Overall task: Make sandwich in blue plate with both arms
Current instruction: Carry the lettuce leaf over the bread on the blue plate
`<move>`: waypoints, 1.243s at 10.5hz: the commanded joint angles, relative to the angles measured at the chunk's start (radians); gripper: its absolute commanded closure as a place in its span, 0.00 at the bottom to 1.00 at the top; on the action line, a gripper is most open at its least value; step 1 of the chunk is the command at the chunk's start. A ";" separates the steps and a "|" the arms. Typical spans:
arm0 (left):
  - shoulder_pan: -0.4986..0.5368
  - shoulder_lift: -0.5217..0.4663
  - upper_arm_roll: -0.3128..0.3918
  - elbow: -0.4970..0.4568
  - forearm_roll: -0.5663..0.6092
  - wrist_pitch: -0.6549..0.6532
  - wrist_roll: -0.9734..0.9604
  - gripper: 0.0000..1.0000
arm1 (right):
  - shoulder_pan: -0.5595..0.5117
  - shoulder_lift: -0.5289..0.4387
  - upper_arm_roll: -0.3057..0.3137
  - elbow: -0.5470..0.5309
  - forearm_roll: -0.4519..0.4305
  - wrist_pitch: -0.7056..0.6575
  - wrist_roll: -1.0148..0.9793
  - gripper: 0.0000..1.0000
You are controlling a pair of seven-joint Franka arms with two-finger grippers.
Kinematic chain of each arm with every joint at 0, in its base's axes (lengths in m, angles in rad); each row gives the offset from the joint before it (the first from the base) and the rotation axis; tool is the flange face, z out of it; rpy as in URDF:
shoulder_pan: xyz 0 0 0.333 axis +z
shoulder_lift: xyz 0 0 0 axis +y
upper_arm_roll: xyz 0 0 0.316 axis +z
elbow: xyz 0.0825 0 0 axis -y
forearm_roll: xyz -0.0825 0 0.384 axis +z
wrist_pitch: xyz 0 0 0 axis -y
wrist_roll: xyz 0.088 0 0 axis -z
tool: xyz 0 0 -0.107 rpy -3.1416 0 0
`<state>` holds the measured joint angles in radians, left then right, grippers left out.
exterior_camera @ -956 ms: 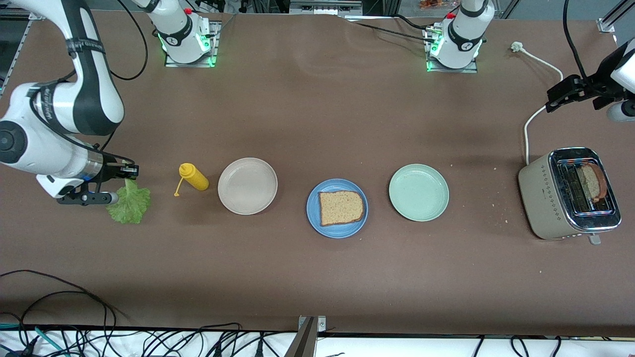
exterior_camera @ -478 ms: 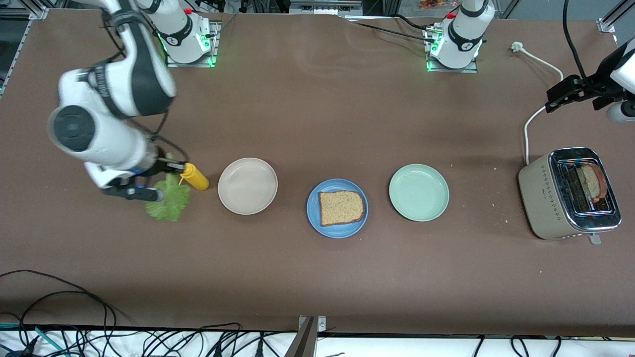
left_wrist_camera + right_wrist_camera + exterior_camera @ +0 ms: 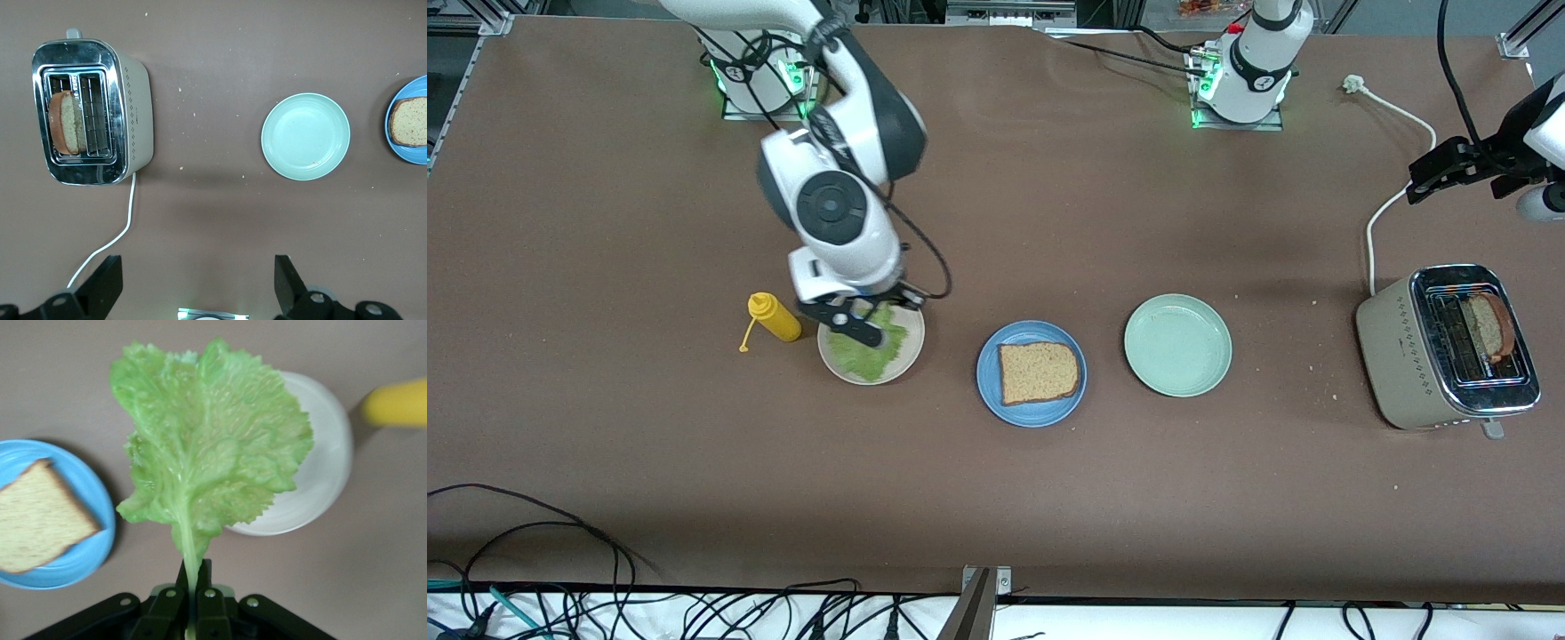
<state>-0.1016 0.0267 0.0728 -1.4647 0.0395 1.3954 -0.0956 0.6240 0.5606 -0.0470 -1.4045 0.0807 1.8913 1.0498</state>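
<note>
The blue plate [image 3: 1032,409] sits mid-table with one brown bread slice [image 3: 1038,372] on it. My right gripper [image 3: 879,313] is shut on the stem of a ruffled green lettuce leaf [image 3: 869,348], which hangs over the beige plate [image 3: 909,354]. The right wrist view shows the gripper [image 3: 193,577] pinching the stem, the leaf [image 3: 213,453] spread out, and the blue plate [image 3: 93,550] with its bread [image 3: 37,520] beside it. My left gripper [image 3: 1440,169] waits high near the toaster [image 3: 1445,347], its fingers [image 3: 100,287] wide open and empty.
A yellow squeeze bottle [image 3: 775,318] lies next to the beige plate, toward the right arm's end. A pale green plate [image 3: 1178,345] sits between the blue plate and the toaster. A bread slice [image 3: 1489,324] stands in a toaster slot. The toaster's white cord [image 3: 1383,209] runs across the table.
My right arm has swung the lettuce from the right arm's end of the table, past the yellow bottle, to over the beige plate. The left arm has not moved.
</note>
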 commanded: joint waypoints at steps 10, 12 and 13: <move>-0.003 0.027 0.004 0.035 0.019 -0.015 -0.007 0.00 | 0.160 0.372 0.076 0.140 0.087 0.783 0.486 0.72; -0.009 0.027 0.004 0.035 0.019 -0.015 -0.007 0.00 | 0.160 0.397 0.076 0.140 0.056 0.906 0.486 0.44; -0.013 0.027 0.002 0.035 0.020 -0.015 -0.007 0.00 | 0.160 0.395 0.076 0.139 0.056 0.907 0.492 0.05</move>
<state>-0.1020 0.0400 0.0759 -1.4614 0.0395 1.3954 -0.0957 0.7839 0.9194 0.0268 -1.3045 0.1603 2.7524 1.5310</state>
